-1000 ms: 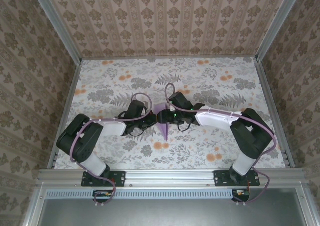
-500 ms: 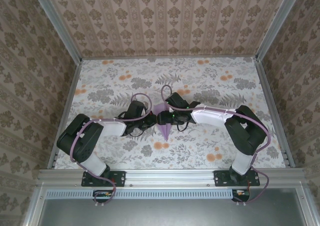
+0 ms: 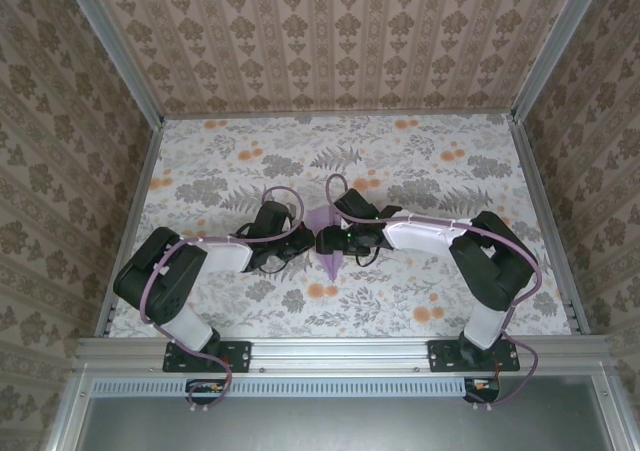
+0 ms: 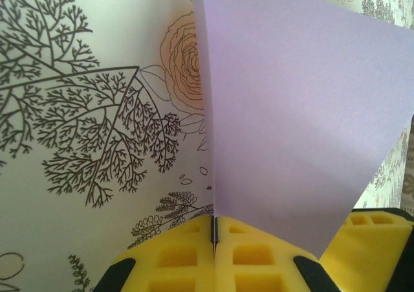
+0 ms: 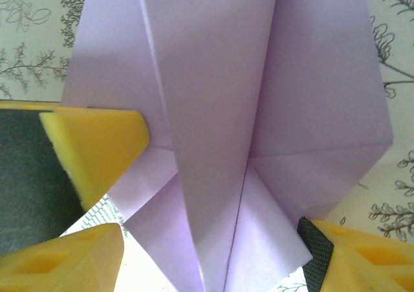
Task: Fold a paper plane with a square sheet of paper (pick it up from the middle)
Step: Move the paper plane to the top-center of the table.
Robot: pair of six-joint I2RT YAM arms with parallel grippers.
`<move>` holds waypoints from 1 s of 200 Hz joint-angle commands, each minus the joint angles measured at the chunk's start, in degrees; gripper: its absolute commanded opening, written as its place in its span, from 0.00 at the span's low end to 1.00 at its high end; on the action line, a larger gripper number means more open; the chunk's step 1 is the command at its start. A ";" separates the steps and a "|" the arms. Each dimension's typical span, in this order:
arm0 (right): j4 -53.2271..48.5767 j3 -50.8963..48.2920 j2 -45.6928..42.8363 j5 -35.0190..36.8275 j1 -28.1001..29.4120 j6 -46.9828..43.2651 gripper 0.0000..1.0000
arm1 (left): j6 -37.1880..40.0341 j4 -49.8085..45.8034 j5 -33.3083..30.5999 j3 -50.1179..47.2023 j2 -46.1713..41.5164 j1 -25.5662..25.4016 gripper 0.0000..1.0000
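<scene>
Since a second ago the right arm has slid in toward the middle and now covers more of the lavender paper (image 3: 328,260), which sits mid-table between the 2 grippers. It's well past a flat square: the right wrist view shows a centre crease, layered flaps and a tapering dart shape. The left gripper (image 4: 213,232) is clamped tight on 1 edge, holding a panel up off the floral tabletop (image 3: 430,171). The right gripper (image 5: 226,185) has its jaws spread wide, straddling the folds without pinching. I'd guess the wings and final creasing are left.
</scene>
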 commanded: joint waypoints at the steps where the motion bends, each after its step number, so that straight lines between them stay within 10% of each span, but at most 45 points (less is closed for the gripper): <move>1: 0.23 -0.70 -2.05 -2.17 0.28 3.32 0.72 | -0.87 1.37 0.55 -0.26 -1.21 0.51 0.00; 200: -4.27 4.16 3.72 5.00 3.28 -0.82 0.35 | -1.48 1.93 1.87 -0.01 -1.48 0.48 0.00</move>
